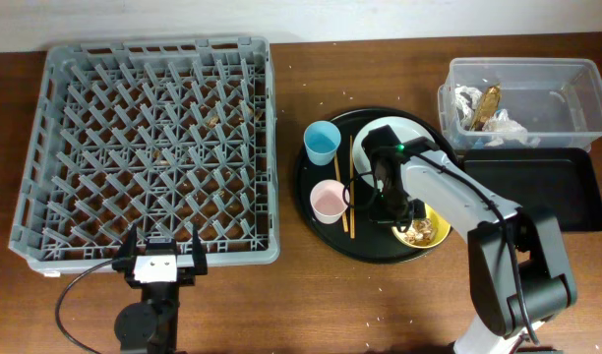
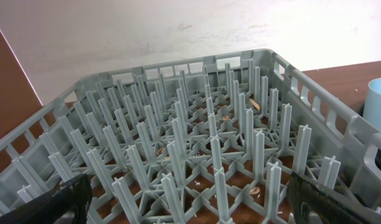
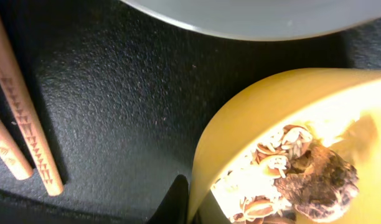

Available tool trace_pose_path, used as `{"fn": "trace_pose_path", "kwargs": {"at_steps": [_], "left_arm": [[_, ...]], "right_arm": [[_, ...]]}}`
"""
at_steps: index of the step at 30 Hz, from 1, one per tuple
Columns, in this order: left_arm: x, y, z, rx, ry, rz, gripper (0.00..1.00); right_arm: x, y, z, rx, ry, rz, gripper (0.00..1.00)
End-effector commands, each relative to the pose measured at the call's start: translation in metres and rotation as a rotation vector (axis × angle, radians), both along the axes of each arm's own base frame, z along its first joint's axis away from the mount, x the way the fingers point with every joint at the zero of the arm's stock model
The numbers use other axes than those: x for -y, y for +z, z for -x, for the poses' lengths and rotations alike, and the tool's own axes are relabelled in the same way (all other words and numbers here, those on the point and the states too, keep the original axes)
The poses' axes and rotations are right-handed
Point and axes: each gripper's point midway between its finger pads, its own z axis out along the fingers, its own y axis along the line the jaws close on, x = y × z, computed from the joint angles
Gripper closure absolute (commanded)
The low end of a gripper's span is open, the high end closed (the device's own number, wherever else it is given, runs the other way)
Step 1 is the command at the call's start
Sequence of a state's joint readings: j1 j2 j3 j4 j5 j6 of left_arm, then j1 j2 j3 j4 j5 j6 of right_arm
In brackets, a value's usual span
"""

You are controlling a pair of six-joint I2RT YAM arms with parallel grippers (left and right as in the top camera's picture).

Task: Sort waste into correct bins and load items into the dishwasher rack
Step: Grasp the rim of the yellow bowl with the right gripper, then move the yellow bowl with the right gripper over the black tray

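My right arm [image 1: 456, 195] is white-shelled links between fat black joints, and a small green light [image 1: 401, 149] glows near its far end. My left arm [image 1: 144, 323] shows a round black base and a white block carrying the black fingers [image 1: 133, 246] of my left gripper [image 1: 165, 246] — a thin black cable [image 1: 75, 282] loops off to its left.

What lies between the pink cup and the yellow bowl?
The wooden chopsticks, lying on the round black tray, then the right gripper by the bowl; overhead view.

Soft, even light throughout; the right wrist view is blurred up close, the yellow bowl [image 3: 253, 124] brightly lit.
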State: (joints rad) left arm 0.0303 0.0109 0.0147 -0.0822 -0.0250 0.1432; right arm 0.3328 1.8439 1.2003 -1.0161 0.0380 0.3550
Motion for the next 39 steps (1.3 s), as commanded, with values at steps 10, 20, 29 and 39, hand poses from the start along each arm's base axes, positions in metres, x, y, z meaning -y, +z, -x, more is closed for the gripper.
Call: {"fn": "trace_pose_path", "kwargs": {"at_steps": [10,20,29,39], "left_arm": [[0.002,-0.002,0.0,-0.003,-0.012,-0.019,0.01],[0.002,-0.002,0.0,-0.003,-0.012,-0.019,0.01],[0.002,-0.002,0.0,-0.003,-0.012,-0.019,0.01],[0.002,-0.002,0.0,-0.003,-0.012,-0.019,0.01]], "right_arm": [[-0.005,0.111,-0.016,0.102,0.005,-0.034,0.96],[0.072,0.145,-0.006,0.11,-0.153,-0.03,0.96],[0.113,0.146,-0.012,0.127,-0.242,-0.073,0.96],[0.117,0.148,-0.031,0.207,-0.23,-0.2,0.96]]}}
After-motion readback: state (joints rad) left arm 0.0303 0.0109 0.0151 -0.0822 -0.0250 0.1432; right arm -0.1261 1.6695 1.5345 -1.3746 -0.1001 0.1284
